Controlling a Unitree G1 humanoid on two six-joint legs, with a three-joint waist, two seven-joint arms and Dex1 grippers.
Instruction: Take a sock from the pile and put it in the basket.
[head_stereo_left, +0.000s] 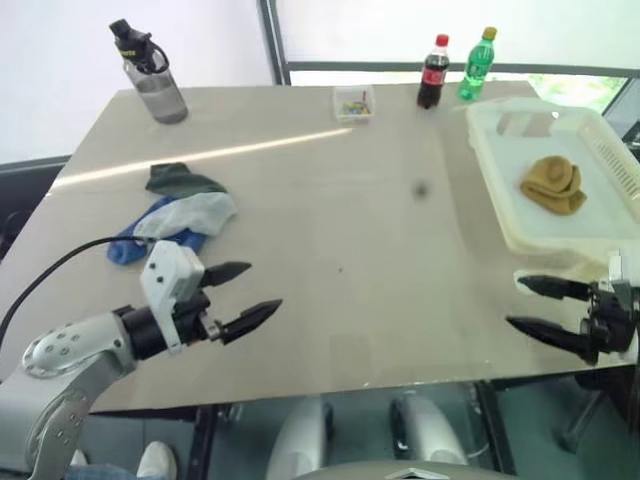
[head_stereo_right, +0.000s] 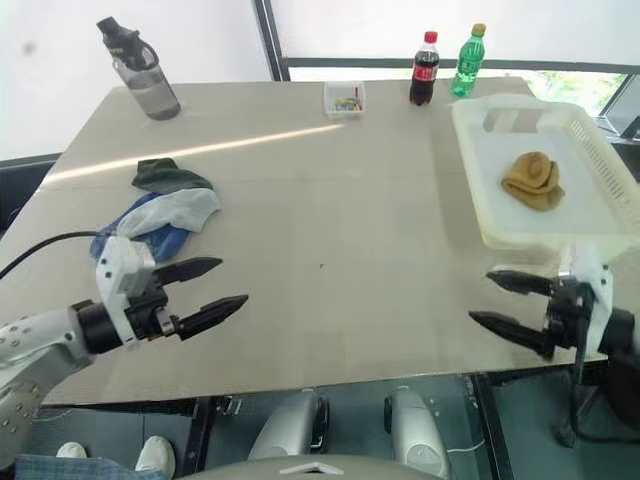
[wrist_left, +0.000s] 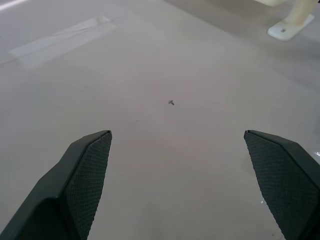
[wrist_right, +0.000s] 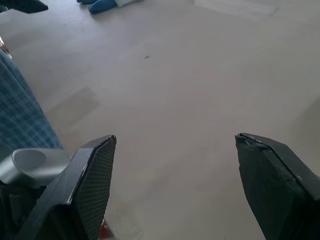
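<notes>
On the pale beige table (head_stereo_left: 330, 230), the small loose pile of soft socks (head_stereo_left: 175, 215) in dark green, pale grey and blue lies toward the left side, a little beyond the left gripper (head_stereo_left: 245, 297). That gripper hovers over the near left part of the table with its two black fingers spread wide apart and nothing between them. At the far right, the large shallow cream-white plastic basket (head_stereo_left: 500, 215) with slotted sides holds one crumpled mustard yellow sock (head_stereo_left: 553, 184), lying near its middle. The right gripper (head_stereo_left: 528, 305) hangs at the near right edge of the table, just short of the basket's near end, its black fingers also apart and empty.

Along the far edge stand a clear grey water bottle with a black cap (head_stereo_left: 148, 73) on the left, a small clear box of coloured bits (head_stereo_left: 353, 103) near the middle, and beside each other a dark cola bottle with a red cap (head_stereo_left: 433, 72) and a green soda bottle with a yellow cap (head_stereo_left: 477, 64).
</notes>
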